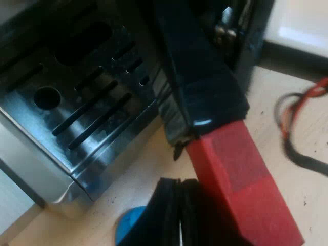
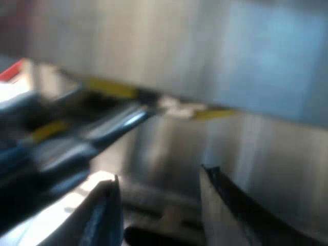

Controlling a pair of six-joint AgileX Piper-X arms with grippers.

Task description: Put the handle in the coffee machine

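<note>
The holder's dark handle (image 1: 200, 77) slants out from the espresso machine's front, over the edge of the drip tray (image 1: 77, 102). Its red end (image 1: 241, 179) sits close to my left gripper (image 1: 180, 220). That gripper's two black fingers are pressed together with only a thin slit between them, and they lie against the side of the red end. My right gripper (image 2: 164, 205) is open, its fingertips (image 2: 107, 210) spread in front of the machine's shiny metal wall (image 2: 230, 77). Nothing is between them.
A blue round thing (image 1: 128, 228), perhaps the tamper, lies on the wooden table below the drip tray's corner. In the right wrist view a dark blurred bar (image 2: 77, 143) crosses beside my right gripper, and I cannot tell what it is.
</note>
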